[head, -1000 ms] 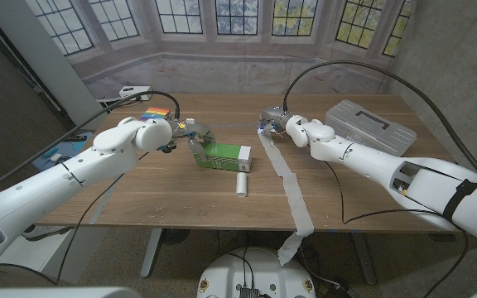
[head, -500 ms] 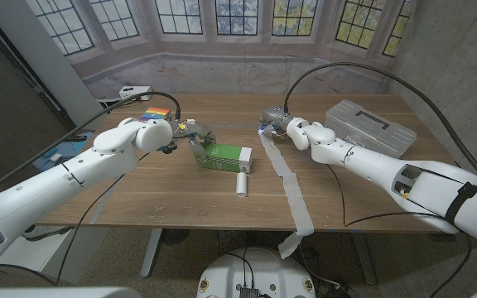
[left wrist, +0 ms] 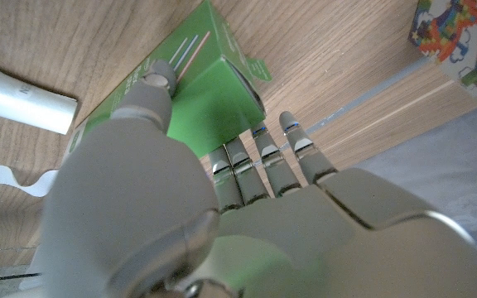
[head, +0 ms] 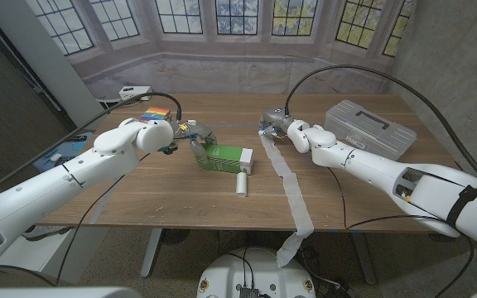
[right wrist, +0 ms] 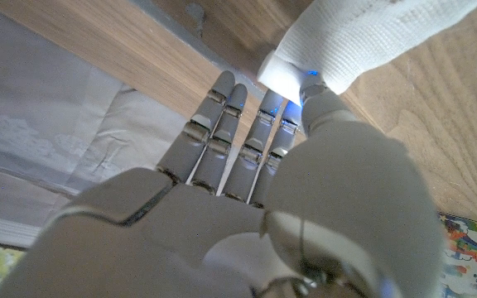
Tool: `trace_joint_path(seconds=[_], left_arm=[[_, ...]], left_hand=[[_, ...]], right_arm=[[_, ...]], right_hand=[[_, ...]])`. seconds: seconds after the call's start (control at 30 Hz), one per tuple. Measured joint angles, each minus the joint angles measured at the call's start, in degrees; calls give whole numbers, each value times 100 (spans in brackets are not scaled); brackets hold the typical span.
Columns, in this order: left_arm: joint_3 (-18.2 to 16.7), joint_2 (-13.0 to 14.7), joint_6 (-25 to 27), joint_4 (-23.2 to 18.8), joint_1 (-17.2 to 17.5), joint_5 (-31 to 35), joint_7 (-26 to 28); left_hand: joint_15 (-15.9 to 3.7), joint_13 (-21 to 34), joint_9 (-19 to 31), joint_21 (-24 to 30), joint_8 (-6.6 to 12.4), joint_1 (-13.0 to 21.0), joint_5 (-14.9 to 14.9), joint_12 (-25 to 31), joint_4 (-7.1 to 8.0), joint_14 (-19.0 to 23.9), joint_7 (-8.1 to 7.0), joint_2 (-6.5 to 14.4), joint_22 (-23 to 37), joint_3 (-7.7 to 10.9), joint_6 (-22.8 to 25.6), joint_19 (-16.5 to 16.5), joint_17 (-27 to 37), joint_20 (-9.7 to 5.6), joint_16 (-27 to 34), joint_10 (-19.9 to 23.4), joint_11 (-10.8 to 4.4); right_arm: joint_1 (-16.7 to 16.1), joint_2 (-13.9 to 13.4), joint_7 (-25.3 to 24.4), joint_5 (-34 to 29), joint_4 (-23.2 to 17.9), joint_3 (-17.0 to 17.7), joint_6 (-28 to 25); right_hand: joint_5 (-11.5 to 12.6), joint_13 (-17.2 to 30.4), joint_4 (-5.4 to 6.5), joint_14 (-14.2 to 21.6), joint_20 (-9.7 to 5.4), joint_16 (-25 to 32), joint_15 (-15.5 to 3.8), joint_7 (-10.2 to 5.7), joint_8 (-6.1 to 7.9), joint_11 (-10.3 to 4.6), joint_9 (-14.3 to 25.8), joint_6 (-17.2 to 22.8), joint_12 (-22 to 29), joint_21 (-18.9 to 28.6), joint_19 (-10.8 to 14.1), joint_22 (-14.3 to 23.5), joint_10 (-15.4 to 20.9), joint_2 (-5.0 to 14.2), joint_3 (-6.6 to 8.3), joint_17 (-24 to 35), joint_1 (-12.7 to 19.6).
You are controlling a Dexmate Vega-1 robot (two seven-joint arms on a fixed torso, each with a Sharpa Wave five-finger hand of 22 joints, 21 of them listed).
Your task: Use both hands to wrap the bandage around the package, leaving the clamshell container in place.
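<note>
**Right hand drifts a touch with the bandage end; left hand holds the green package**

Since a second ago the right hand (head: 277,124) has shifted slightly toward its own side, carrying the bandage's (head: 284,172) upper end with it; the package (head: 224,156), the small white roll (head: 241,184) and the left hand (head: 190,134) lie as they did.

The bandage is a soft, woven white strip. Its end is pinched between the right thumb and fingertips (right wrist: 308,85), the other fingers reaching out straight beside it. From those fingers the strip runs flat across the wood and hangs off the table's near edge with a crumpled tail.

The package is a glossy green carton, box-shaped with a white end panel. The left hand grips it at the end nearest its fingers (left wrist: 259,157), thumb laid against the near side and fingers pressed against the far side, tilting that end up. The white roll, a smooth cylinder, lies just on the near side of the carton's other end, apart from both hands.

Past the right hand sits the clamshell container (head: 369,127), grey ribbed plastic, closed. Behind the left hand lies a brightly patterned box (head: 157,112).

The table (head: 139,199) is wood with a visible grain; behind it, a backdrop of stone wall and leaded windows.
</note>
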Motion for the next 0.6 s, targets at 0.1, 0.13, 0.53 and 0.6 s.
trace_joint_path(seconds=[0.1,0.13,0.53,0.6], left_arm=[[1,0,3,-11,5,7,-1],[1,0,4,-15,8,8,-1],[1,2,27,-78,46,32,-5],[1,2,28,-84,47,35,-6]], left_hand=[[-9,0,0,0,0,0,-11,0,0,9,0,0,0,0,0,0,0,0,0,0,0],[-9,4,0,0,0,0,-11,0,0,9,0,0,0,0,0,0,0,0,0,0,0],[-8,37,2,0,0,0,-15,-16,0,8,0,0,0,0,0,0,0,0,-22,0,0],[-8,34,2,0,0,0,-15,-17,0,8,0,0,0,0,0,1,0,0,-22,0,0]], right_arm=[[-26,-18,-55,-25,-32,13,-14],[-34,-23,-68,-32,-42,16,-18],[-165,-139,-176,-123,-321,91,-128],[-193,-165,-179,-137,-390,110,-158]], right_hand=[[0,12,0,47,-5,0,-9,10,0,-20,0,48,17,0,5,0,62,-22,0,0,22],[0,23,0,47,-5,0,-9,18,0,-20,-1,57,17,0,5,0,62,-6,0,0,39],[0,60,0,150,-26,0,-51,18,0,-29,3,118,61,0,66,0,114,8,0,-1,52],[0,60,0,170,-26,0,-58,18,0,-29,25,118,61,0,66,-1,114,-16,0,-1,76]])
